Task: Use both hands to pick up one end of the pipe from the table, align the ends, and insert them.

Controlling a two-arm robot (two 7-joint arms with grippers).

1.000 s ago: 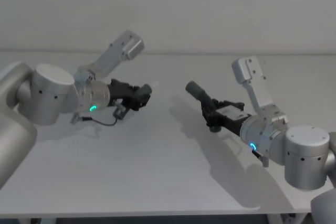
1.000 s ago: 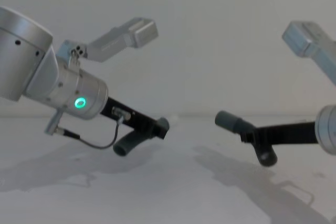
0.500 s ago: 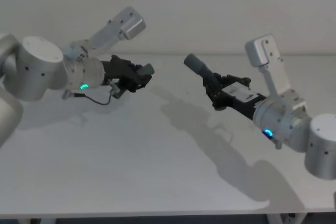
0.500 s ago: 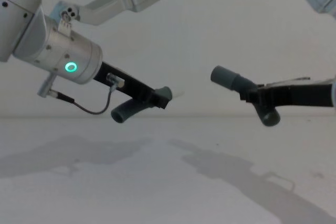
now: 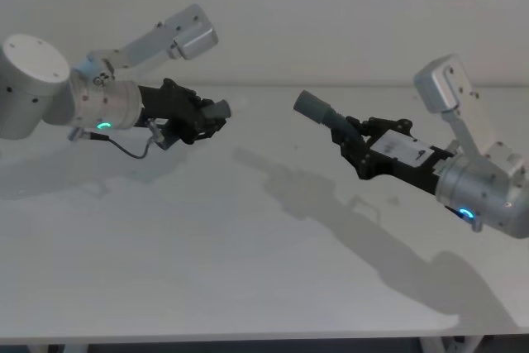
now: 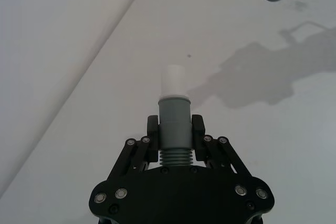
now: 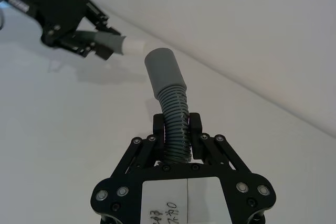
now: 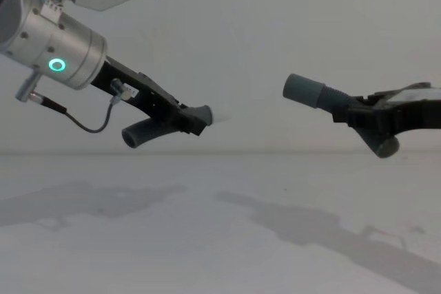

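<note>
Head view: the left gripper [image 5: 207,118] and right gripper [image 5: 354,141] hang above the table [image 5: 207,245]. Left wrist view: jaws clamp the pale-tipped hose [image 6: 174,124]. Right wrist view: jaws clamp the wide-cuffed hose [image 7: 173,113]. Chest view: the two ends face each other, apart, off the table.

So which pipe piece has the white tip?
The left piece, held by the left gripper: its narrow cuff ends in a whitish tip. The right piece, in the right gripper, ends in a wider, plain grey cuff.
</note>
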